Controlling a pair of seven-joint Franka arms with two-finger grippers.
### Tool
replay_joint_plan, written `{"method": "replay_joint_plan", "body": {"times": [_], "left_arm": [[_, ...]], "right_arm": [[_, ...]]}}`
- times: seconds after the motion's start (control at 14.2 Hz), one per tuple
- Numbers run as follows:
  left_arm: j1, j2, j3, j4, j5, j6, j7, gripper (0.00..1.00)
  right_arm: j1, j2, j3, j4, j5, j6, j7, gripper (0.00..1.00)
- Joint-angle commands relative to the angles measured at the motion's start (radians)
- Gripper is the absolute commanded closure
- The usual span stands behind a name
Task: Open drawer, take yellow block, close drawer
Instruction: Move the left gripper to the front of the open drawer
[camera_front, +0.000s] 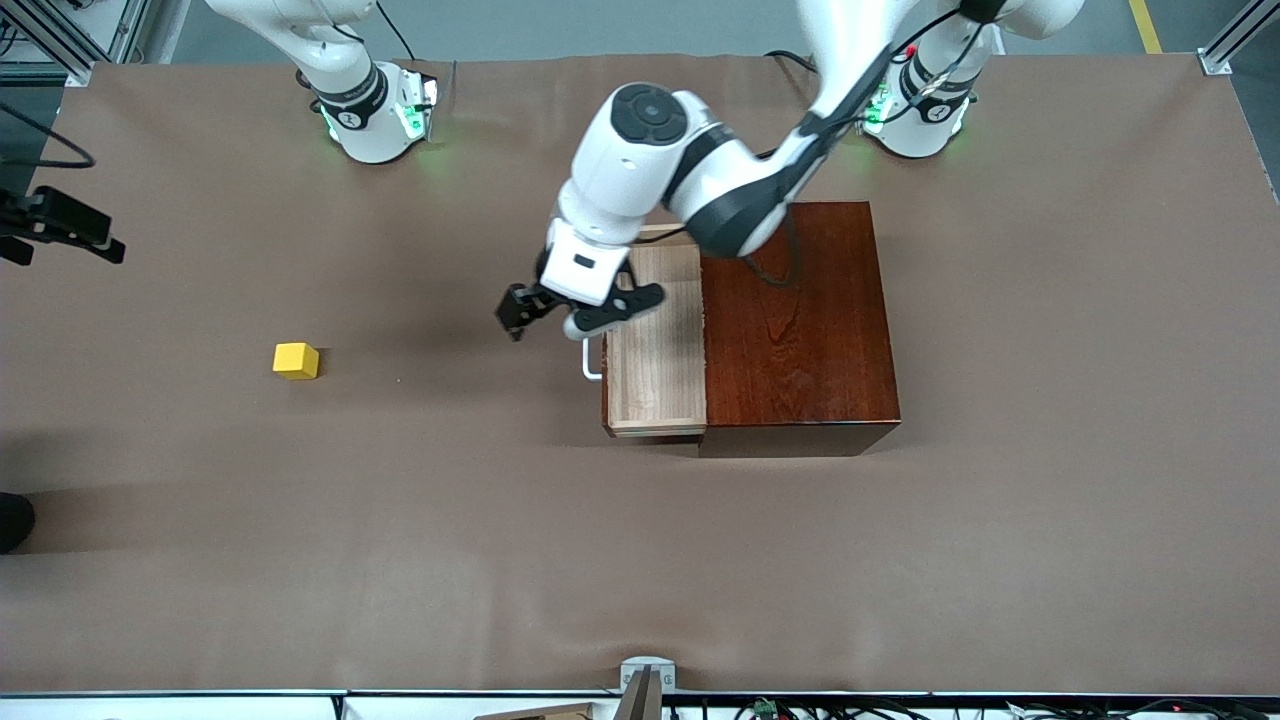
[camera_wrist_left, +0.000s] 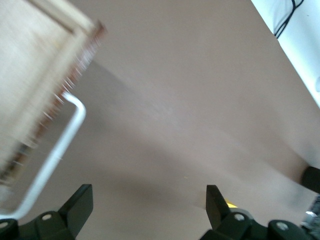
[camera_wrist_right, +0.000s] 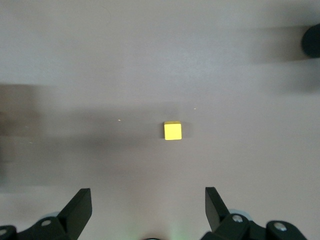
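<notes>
Left claw (camera_front: 541, 318) wide, empty, beside open drawer (camera_front: 655, 350); right claw (camera_wrist_right: 148, 205) wide above yellow block (camera_front: 296, 361)

We see a brown table cover (camera_front: 900, 560) spread wide, a black device (camera_front: 60, 225) at its edge toward the right arm's end, a small grey bracket (camera_front: 647, 672) at the edge nearest the front camera, and cables (camera_front: 800, 708) along that edge.

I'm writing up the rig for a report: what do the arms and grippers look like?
Both arms are glossy white with black joint bands; green lights glow at the bases. A black cable runs along the left arm. The left gripper has black fingers under a white hand; the right gripper shows black fingers too.
</notes>
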Motion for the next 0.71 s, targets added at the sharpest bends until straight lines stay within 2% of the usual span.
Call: {"method": "replay_joint_plan", "body": {"times": [0.0, 0.14, 0.21, 0.35, 0.49, 0.64], "left_arm": [[-0.077, 0.085, 0.053, 0.054, -0.009, 0.121, -0.135, 0.00], [-0.111, 0.131, 0.064, 0.055, -0.007, 0.181, -0.246, 0.00], [-0.137, 0.151, 0.088, 0.054, -0.007, 0.196, -0.287, 0.00], [-0.204, 0.171, 0.168, 0.048, -0.007, 0.192, -0.411, 0.00], [-0.234, 0.186, 0.205, 0.046, -0.007, 0.155, -0.510, 0.00], [-0.237, 0.188, 0.208, 0.046, -0.004, 0.060, -0.518, 0.00]], "right_arm": [[0.071, 0.003, -0.005, 0.027, -0.054, -0.025, 0.012, 0.00], [0.011, -0.007, -0.014, 0.021, 0.050, -0.023, -0.006, 0.00], [0.003, -0.016, -0.012, 0.016, 0.067, -0.022, -0.023, 0.00], [-0.003, -0.089, -0.015, -0.092, 0.061, 0.058, -0.128, 0.00], [-0.049, -0.173, -0.020, -0.239, 0.066, 0.164, -0.231, 0.00], [-0.050, -0.169, -0.018, -0.237, 0.067, 0.138, -0.229, 0.00]]}}
